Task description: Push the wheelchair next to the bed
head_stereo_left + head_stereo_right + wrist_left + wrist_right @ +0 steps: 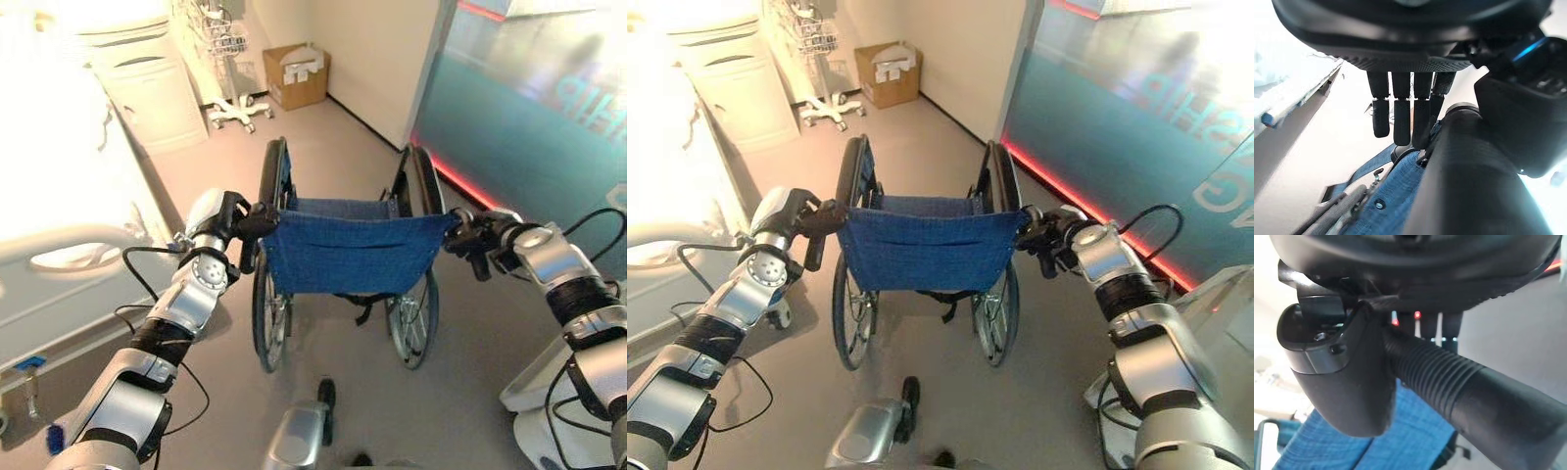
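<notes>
So the wheelchair (pixel 343 255) sat dead ahead at 12 o'clock, facing away, left hand (pixel 238 223) and right hand (pixel 468 238) each wrapped round a push handle, with the bed (pixel 69 225) off at 10 o'clock, nearer the left arm.

We count one wheelchair (pixel 343 259), one bed (pixel 69 264), one cardboard box (pixel 296 75), one wheeled stand (pixel 233 59), and one white cabinet (pixel 147 83)

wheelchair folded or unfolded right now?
Unfolded. The wheelchair's blue backrest cloth is stretched wide between the two push handles, and the big wheels stand well apart, upright on the floor.
</notes>
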Tool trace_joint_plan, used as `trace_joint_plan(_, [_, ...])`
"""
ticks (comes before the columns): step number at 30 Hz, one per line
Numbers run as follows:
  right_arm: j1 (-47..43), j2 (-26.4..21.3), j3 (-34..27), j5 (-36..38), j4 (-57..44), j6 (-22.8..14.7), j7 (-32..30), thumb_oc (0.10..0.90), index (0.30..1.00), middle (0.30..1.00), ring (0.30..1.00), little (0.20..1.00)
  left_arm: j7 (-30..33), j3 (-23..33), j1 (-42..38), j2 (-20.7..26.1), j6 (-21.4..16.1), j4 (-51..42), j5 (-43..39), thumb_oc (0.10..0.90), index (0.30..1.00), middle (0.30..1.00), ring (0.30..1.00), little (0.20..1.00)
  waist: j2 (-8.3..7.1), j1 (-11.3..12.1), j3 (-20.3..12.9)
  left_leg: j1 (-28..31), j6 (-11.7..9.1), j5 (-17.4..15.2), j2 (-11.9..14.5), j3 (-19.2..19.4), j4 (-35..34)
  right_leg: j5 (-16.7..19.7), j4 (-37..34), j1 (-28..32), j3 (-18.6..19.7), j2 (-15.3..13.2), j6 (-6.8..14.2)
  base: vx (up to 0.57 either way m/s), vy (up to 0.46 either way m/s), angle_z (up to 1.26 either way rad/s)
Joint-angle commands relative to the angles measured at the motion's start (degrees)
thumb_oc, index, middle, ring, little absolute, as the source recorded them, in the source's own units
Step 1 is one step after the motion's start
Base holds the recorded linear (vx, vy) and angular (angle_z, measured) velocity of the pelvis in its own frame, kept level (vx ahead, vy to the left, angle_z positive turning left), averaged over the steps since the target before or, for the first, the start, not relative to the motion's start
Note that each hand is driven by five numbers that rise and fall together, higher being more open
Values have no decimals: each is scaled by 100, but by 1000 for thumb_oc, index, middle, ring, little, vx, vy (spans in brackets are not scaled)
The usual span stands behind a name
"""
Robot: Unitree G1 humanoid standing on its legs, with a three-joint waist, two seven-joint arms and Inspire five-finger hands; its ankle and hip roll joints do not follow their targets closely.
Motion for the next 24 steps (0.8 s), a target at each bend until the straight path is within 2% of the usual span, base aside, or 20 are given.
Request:
trace_joint_plan(1, [62, -289, 757, -1346, -720, -1382, 96, 400, 300, 300, 300, 300, -878, -723, 1117, -392, -358, 268, -183, 400, 300, 300, 300, 300, -239, 188, 52, -79, 399, 333, -279, -69, -488, 1311, 1782, 297, 740, 25, 783, 354, 84, 21])
trace_joint_plan(3, [157, -321, 700, -1436, -787, -1423, 191, 400, 300, 300, 300, 300, -850, -776, 1163, -419, -373, 359, -111, 400, 300, 300, 300, 300, -229, 111, 19, 93, 409, 266, -344, -303, -533, 1399, 1910, -23, 673, -242, 834, 332, 15, 11])
trace_joint_plan(5, [-14, -257, 775, -1322, -746, -1353, 75, 400, 300, 300, 300, 300, -805, -886, 1061, -470, -374, 468, 33, 400, 300, 300, 300, 300, -128, 71, 86, 197, 307, 280, -352, -726, -581, 1102, 1372, -323, 697, -319, 685, 270, -122, 15])
trace_joint_plan(7, [-157, -238, 830, -1222, -728, -1286, 0, 400, 300, 300, 300, 300, -785, -951, 965, -427, -378, 498, 35, 400, 300, 300, 300, 300, -104, -12, 174, 340, 281, 229, -363, -952, -587, 1137, 977, -682, 756, -455, 684, 110, -180, -12])
trace_joint_plan(8, [-410, -216, 894, -1111, -648, -1199, -184, 400, 300, 300, 300, 300, -760, -1060, 709, -319, -398, 556, -48, 400, 300, 300, 300, 300, -50, -167, 382, 505, 260, 113, -376, -1311, -561, 1411, 556, -1312, 930, -654, 693, 72, -184, -14])
trace_joint_plan(9, [-441, -219, 907, -1094, -636, -1185, -199, 400, 300, 300, 300, 300, -768, -1067, 682, -310, -403, 560, -55, 400, 300, 300, 300, 300, -52, -197, 415, 526, 267, 79, -395, -1356, -539, 1471, 507, -1356, 946, -694, 706, 172, -232, 15])
trace_joint_plan(10, [-569, -237, 939, -1034, -573, -1118, -252, 400, 300, 300, 300, 300, -785, -1117, 560, -284, -390, 569, -132, 400, 300, 300, 300, 300, -79, -299, 499, 609, 293, -64, -488, -1540, -489, 1858, 205, -1709, 1136, -886, 785, 301, -162, 41])
trace_joint_plan(12, [-680, -307, 939, -1017, -563, -1000, -260, 400, 300, 300, 300, 300, -839, -1128, 473, -302, -381, 578, -178, 400, 300, 300, 300, 300, -95, -468, 544, 803, 308, -348, -600, -1830, -409, 2258, -383, -2034, 1378, -1133, 936, 473, -204, 57])
trace_joint_plan(13, [-772, -365, 939, -1009, -595, -877, -221, 400, 300, 300, 300, 300, -873, -1127, 450, -329, -337, 528, -197, 400, 300, 300, 300, 300, -82, -525, 554, 925, 293, -506, -617, -2041, -331, 2333, -748, -2033, 1512, -1156, 993, 488, -201, 64])
trace_joint_plan(15, [-845, -415, 930, -1006, -713, -718, -170, 400, 300, 300, 300, 300, -905, -1079, 455, -355, -269, 462, -164, 400, 300, 300, 300, 300, -114, -538, 539, 1032, 261, -636, -614, -2168, -274, 2409, -1045, -1984, 1526, -1194, 1038, 423, -207, 72])
trace_joint_plan(18, [-1026, -527, 983, -970, -855, -456, -133, 400, 300, 300, 300, 300, -980, -1050, 487, -371, -243, 325, -35, 400, 300, 300, 300, 300, -214, -565, 496, 1035, 233, -834, -614, -2377, -51, 2394, -827, -1918, 1802, -1114, 1011, 400, -296, 51])
trace_joint_plan(20, [-1087, -645, 983, -866, -840, -300, -236, 400, 300, 300, 300, 300, -1099, -1070, 509, -351, -399, 262, 54, 400, 300, 300, 300, 300, -264, -597, 415, 947, 213, -897, -585, -2534, 43, 2274, -776, -1830, 1980, -1036, 1009, 341, -328, 87])
trace_joint_plan(22, [-1177, -724, 1026, -936, -845, -327, -121, 400, 300, 300, 300, 300, -1041, -1135, 493, -377, -372, 328, -227, 400, 300, 300, 300, 300, -257, -640, 404, 900, 96, -862, -352, -2530, 84, 2053, -410, -1845, 1873, -976, 960, 381, -357, 83])
trace_joint_plan(24, [-1254, -713, 1097, -988, -833, -402, -48, 400, 300, 300, 300, 300, -986, -1130, 492, -425, -346, 430, -279, 400, 300, 300, 300, 300, -281, -631, 420, 1028, -27, -831, -119, -2417, 21, 1941, -283, -1819, 1556, -1037, 922, 338, -288, 74])
